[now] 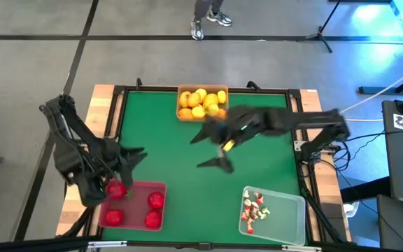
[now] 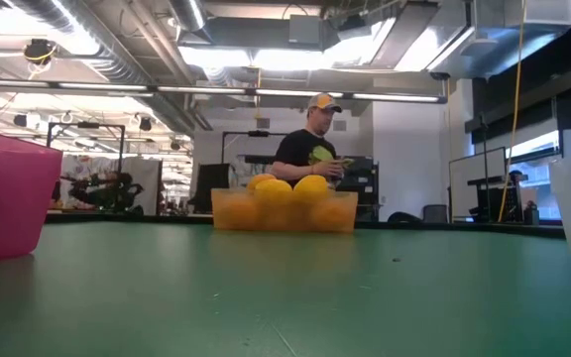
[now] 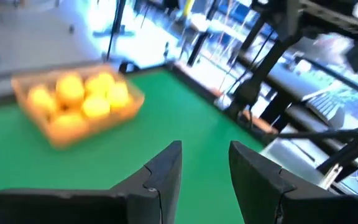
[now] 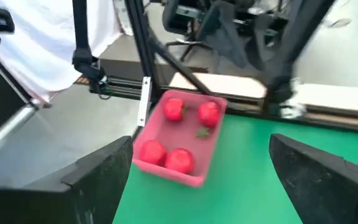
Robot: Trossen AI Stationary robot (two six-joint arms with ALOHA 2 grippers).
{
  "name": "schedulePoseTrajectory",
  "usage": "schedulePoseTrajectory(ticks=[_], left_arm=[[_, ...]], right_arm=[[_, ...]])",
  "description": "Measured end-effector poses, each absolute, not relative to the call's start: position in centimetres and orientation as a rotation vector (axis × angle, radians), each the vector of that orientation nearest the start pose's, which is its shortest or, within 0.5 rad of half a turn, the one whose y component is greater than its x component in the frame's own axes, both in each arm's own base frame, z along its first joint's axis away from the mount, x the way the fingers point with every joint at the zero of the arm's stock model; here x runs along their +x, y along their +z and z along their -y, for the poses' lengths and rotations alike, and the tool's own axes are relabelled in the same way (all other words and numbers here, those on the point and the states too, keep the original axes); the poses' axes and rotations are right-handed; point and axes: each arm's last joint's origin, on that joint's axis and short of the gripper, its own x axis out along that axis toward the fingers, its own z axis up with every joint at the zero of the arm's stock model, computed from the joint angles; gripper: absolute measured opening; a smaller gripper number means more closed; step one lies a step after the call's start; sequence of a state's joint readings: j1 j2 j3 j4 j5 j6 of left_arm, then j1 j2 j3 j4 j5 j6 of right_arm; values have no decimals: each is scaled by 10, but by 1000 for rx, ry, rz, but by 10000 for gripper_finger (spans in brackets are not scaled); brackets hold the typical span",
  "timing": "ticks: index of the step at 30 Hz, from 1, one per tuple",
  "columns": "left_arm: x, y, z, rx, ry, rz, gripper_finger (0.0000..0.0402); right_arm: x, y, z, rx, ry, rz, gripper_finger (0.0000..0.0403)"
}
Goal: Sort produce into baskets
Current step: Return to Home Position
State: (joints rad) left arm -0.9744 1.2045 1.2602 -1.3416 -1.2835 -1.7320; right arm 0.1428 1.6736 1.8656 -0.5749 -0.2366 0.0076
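Right claw [image 1: 212, 150] gapes wide, empty, over the tabletop [image 1: 163, 129] centre. Left claw [image 1: 133, 157], narrowly parted, empty, hovers by the red basket [image 1: 136, 203] at 7 o'clock.

Round fruits [image 1: 155, 200] left, oval fruits [image 1: 200, 99] behind, bits [image 1: 255, 210] right

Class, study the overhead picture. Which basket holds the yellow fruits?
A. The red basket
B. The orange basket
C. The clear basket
B: the yellow fruits are heaped in the orange basket; the red basket holds red fruits, and the clear basket holds small bits.
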Motion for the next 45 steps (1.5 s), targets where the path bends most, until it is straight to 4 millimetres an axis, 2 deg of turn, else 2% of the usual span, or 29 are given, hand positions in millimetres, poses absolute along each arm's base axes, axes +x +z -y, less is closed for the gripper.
schedulePoseTrajectory(ticks=[5,11,15,19,23,28,33,38,41,45], left_arm=[[120,375,126,-409,532,-133,129],[108,394,108,-333,539,-55,129],[99,402,94,-342,555,8,129],[96,404,89,-297,554,-1,129],[93,405,90,-231,527,-27,129],[78,411,77,-314,477,-6,129],[56,419,51,-457,389,25,129],[41,423,30,-421,321,68,129],[33,422,11,-441,266,61,129],[27,419,-13,-471,215,53,129]], right_arm=[[297,478,-40,-118,314,-328,374],[217,514,-22,-200,57,-266,374],[166,532,-15,-230,24,-176,374],[118,539,-10,-209,19,-138,374],[72,537,-5,-150,13,-115,374],[31,526,1,-112,-27,-50,374],[9,501,4,-74,-76,-49,374],[-10,476,7,-12,-94,-38,374],[-18,459,9,10,-125,-31,374],[-33,444,11,63,-132,63,374]])
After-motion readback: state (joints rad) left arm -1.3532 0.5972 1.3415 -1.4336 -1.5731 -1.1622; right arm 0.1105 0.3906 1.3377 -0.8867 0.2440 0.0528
